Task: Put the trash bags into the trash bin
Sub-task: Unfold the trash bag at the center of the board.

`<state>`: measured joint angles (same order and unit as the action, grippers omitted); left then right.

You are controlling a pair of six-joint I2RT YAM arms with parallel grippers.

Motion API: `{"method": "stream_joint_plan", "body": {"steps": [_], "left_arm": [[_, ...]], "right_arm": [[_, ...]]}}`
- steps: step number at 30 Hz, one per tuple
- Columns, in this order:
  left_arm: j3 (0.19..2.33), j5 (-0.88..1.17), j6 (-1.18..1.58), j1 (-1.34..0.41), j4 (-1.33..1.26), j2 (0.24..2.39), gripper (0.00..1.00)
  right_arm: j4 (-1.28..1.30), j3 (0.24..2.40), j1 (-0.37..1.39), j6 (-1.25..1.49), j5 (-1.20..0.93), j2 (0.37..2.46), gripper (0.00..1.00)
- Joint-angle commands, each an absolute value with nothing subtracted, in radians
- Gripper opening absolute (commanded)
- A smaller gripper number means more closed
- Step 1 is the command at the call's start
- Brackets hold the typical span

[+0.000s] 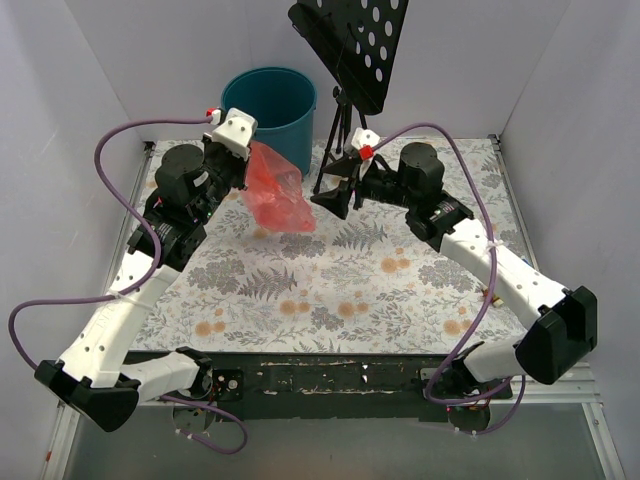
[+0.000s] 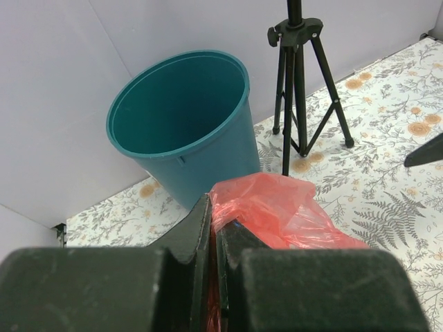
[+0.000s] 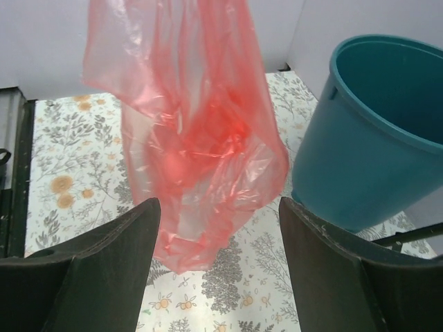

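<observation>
Red film, thin and crinkled: one bag, hanging clear of the surface, pinched at its top edge with the body drooping free. It is held high, I judge, so that it can pass over a rim rather than drag.

Left fingers: pressed together on the gathered top of the bag.

Bin: teal plastic, upright, mouth open, at the back just beyond the bag. Nothing shows inside. The bag hangs beside it, not yet over it.

Right fingers: spread wide, holding nothing, pointed at the hanging bag, seemingly placed to steady it.

Black tripod stand: just right of the bin, a likely obstacle.

Surface: flowered cloth.
</observation>
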<state>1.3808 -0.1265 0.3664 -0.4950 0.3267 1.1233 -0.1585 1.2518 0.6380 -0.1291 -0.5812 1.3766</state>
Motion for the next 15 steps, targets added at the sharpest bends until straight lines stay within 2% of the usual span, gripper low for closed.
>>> {"method": "stream_joint_plan", "body": {"steps": [1, 15], "left_arm": [[1.39, -0.092, 0.374, -0.499, 0.308, 1.094, 0.0], [1.46, -0.104, 0.394, -0.499, 0.322, 1.137, 0.0]], "right_arm": [[-0.18, 1.259, 0.638, -0.149, -0.477, 1.411, 0.77], [-0.181, 1.209, 0.655, -0.155, -0.532, 1.485, 0.78]]}}
